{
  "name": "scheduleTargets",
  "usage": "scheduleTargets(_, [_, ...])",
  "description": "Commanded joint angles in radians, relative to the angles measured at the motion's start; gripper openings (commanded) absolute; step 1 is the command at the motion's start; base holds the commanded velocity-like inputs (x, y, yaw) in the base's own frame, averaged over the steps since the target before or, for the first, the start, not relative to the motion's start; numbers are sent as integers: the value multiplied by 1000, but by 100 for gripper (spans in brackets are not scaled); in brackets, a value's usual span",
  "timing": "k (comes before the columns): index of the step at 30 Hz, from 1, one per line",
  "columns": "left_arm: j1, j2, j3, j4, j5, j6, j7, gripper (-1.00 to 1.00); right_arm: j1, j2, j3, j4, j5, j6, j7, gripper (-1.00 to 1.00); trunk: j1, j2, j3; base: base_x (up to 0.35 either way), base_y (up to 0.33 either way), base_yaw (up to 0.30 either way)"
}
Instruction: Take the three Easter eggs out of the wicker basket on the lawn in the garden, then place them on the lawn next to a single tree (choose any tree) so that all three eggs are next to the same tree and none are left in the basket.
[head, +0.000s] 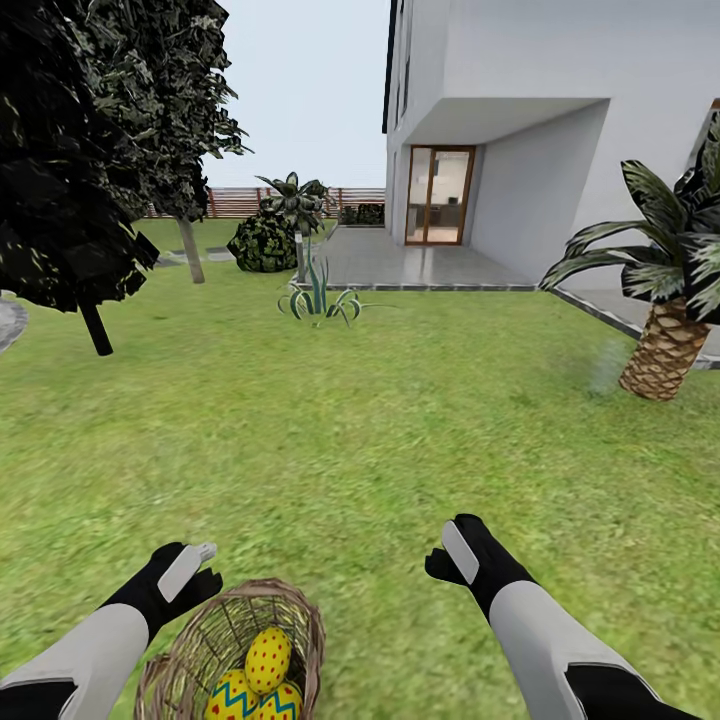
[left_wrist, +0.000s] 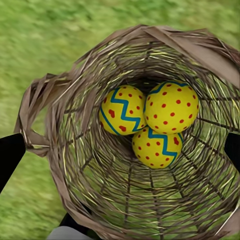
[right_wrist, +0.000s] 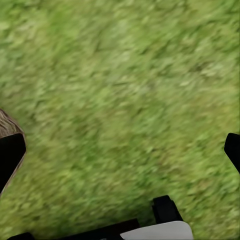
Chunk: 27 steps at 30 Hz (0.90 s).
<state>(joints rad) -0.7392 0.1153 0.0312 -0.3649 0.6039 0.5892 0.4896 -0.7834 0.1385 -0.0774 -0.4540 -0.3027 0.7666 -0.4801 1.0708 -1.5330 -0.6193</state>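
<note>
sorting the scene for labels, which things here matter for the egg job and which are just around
Job:
three yellow red-dotted Easter eggs
brown woven wicker basket
green lawn
pale-trunked tree
left gripper

Just around:
scaly-trunked palm
white house
spiky green plant

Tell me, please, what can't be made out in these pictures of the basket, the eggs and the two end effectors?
- Wicker basket, head view: its near side is cut off by the bottom edge.
- Easter eggs: the two lower ones in the head view are cropped by the same edge.
- Left end effector: one fingertip shows; finger spacing unclear.
- Right end effector: finger gap unreadable in the head view.
- Lawn, right wrist view: blurred.
</note>
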Motion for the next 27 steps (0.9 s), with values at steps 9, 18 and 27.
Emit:
scheduleTargets(9, [0, 0, 3, 0, 8, 0, 7, 100, 0, 0, -4, -1, -11, 0, -9, 100, 35, -64, -29, 0, 0, 0])
scheduleTargets(18, [0, 0, 3, 1, 7, -3, 6, 100, 0, 0, -4, -2, -10, 0, -8, 100, 69, -127, -58, 0, 0, 0])
scheduleTargets(27, [0, -1, 3, 0, 7, -5, 6, 100, 0, 0, -4, -2, -10, -2, -7, 100, 104, -190, -86, 0, 0, 0])
